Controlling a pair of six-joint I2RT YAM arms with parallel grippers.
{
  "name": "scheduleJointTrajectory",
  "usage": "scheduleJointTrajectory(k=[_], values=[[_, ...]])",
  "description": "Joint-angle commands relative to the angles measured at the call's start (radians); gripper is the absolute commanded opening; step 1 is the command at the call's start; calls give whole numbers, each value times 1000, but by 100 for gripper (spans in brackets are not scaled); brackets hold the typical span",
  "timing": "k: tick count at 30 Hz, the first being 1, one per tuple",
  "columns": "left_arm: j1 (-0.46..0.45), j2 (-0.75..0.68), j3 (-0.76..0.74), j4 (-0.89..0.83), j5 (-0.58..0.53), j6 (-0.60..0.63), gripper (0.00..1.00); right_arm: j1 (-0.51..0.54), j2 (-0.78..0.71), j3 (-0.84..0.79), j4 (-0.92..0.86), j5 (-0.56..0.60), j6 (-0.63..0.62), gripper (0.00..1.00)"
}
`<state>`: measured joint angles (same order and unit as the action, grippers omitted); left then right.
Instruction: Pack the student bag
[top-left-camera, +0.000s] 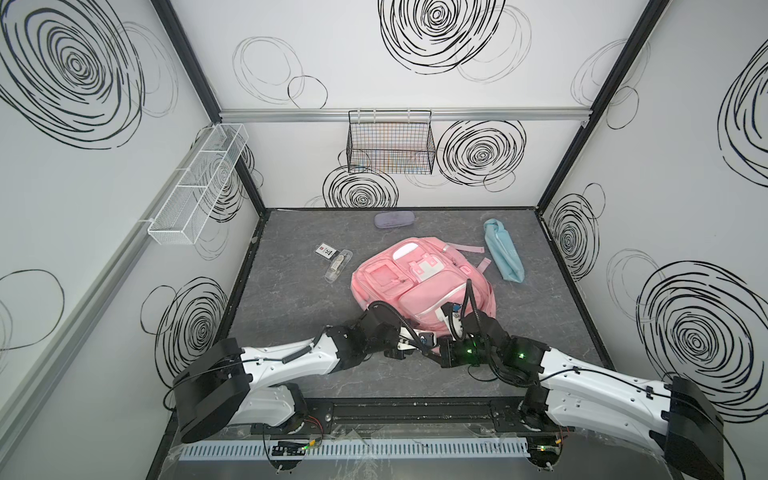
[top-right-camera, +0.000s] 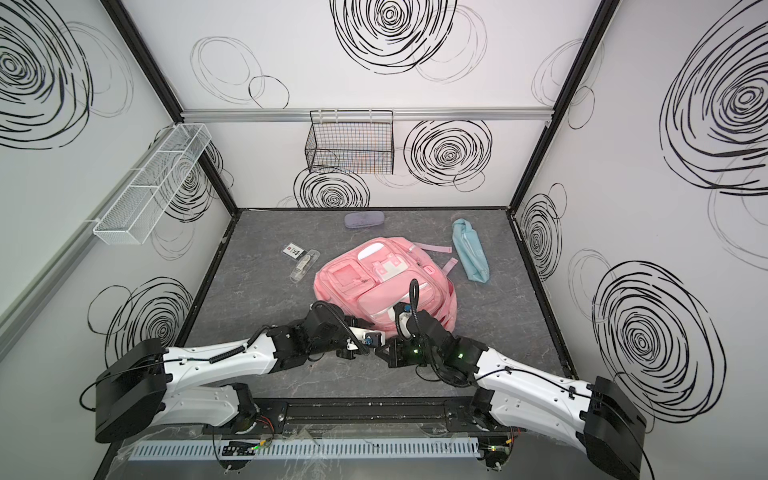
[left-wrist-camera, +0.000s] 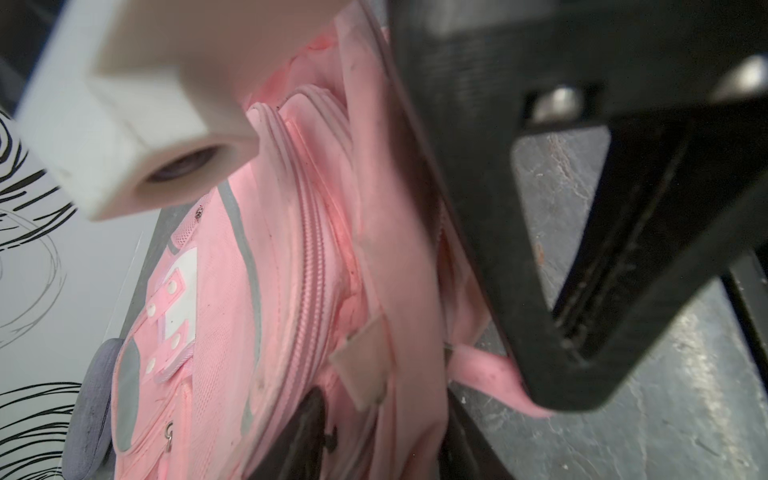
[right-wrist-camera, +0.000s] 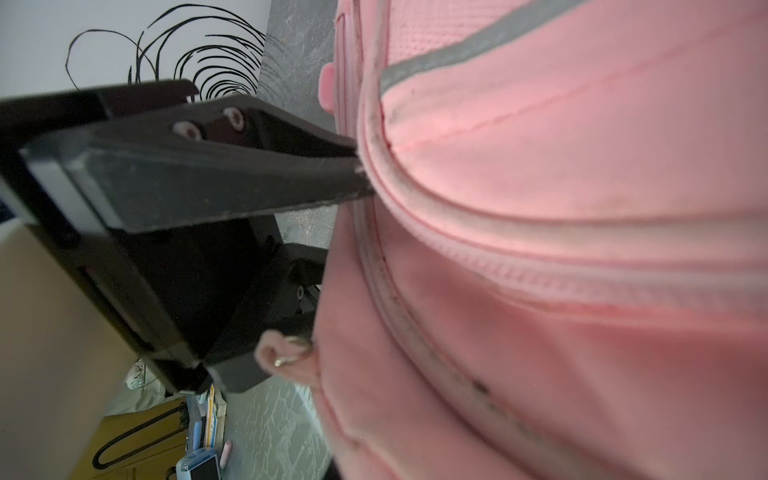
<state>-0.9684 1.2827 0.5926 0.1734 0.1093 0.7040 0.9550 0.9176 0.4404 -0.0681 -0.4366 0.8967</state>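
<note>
Pink student bag (top-left-camera: 419, 282) lies flat, front pockets up, mid grey table (top-left-camera: 291, 324). Both my arms meet at its near edge. My right gripper (right-wrist-camera: 358, 166) is closed, tips pinching the bag's piped seam. My left gripper (left-wrist-camera: 432, 399): fingers apart w/ a fold of bag fabric btwn them; can't tell if it's gripped. Light-blue pouch (top-left-camera: 503, 251) lies right of bag, apart.

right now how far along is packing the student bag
Done: nothing visibly packed. In hand: right arm's fingers pinch the near edge of the student bag; left arm's fingers sit at that edge, grip unclear. To do: grey case, blue pouch, badge card and clear tube lie outside it.
</note>
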Motion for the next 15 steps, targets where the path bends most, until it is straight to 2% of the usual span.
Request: scheduleJointTrajectory(k=[1, 2, 3, 7, 11, 15], values=[[7, 14, 3, 61, 65, -6, 21, 4, -24, 79, 73, -61, -53, 0], [9, 14, 5, 58, 82, -7, 2, 4, -27, 83, 58, -52, -65, 0], [12, 13, 9, 50, 96, -14, 0, 3, -28, 88, 39, -34, -78, 0], [43, 11, 62, -59, 217, -32, 0, 2, -50, 79, 26, 79, -121, 0], [46, 4, 80, -68, 239, -105, 0, 4, -54, 67, 66, 226, -132, 0], [54, -9, 73, -47, 295, -177, 0, 9, -72, 28, 168, 355, -140, 9]])
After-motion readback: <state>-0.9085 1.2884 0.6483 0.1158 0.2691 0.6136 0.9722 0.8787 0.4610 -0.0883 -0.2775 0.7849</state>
